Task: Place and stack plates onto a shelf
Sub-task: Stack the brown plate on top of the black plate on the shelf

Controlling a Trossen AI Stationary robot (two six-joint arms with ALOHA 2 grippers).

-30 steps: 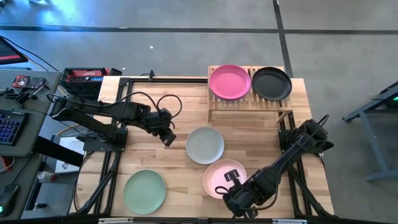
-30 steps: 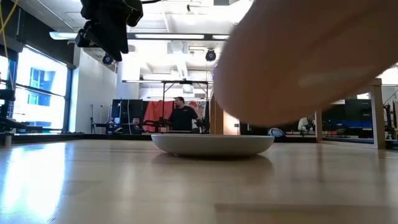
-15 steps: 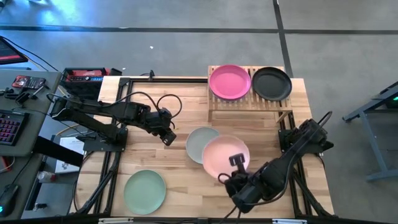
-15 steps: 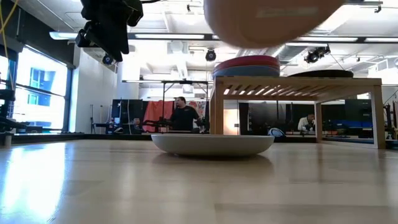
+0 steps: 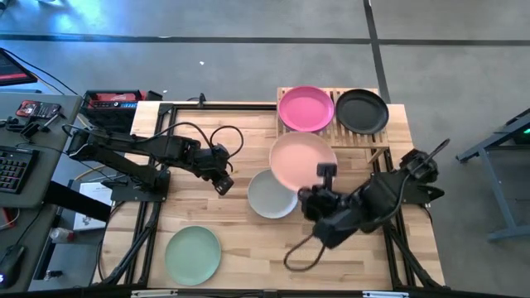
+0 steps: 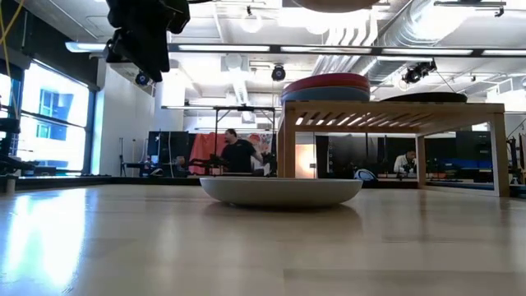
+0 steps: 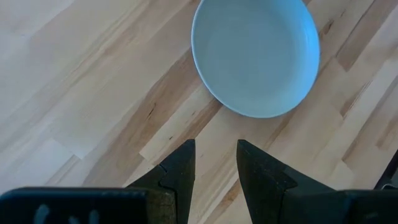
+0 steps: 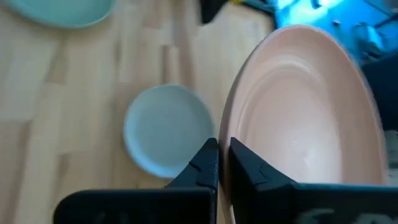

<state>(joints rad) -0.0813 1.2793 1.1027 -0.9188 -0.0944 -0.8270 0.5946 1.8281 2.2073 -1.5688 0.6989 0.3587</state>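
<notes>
My right gripper (image 5: 325, 175) is shut on the peach-pink plate (image 5: 301, 160), held in the air between the off-white plate (image 5: 270, 196) and the shelf (image 5: 374, 137). A magenta plate (image 5: 306, 108) and a black plate (image 5: 362, 111) lie on the shelf. In the low view the magenta plate (image 6: 326, 80) rests on a bluish one. The off-white plate and a mint green plate (image 5: 192, 254) rest on the table. My left gripper (image 5: 222, 182) hangs open above bare wood left of the off-white plate (image 7: 256, 56). My right gripper pinches the peach-pink plate's rim (image 8: 227, 130) between its two fingers, at the plate's near right edge. The fingers slant down from the table's near right. The plate is lifted clear, its hollow side up, reaching away from the fingers toward the shelf.
The shelf stands at the far right of the table, its legs (image 6: 283, 148) on the wood. Black frame rails (image 5: 157, 157) run along the table's left and right sides. A cable (image 5: 302, 252) loops under my right arm. People show in the room beyond.
My right gripper has risen and gone from near the table's near edge toward the shelf, turning its wrist, still shut on the peach-pink plate. The plate has climbed out of the low view and now hangs past the off-white plate's far right side.
</notes>
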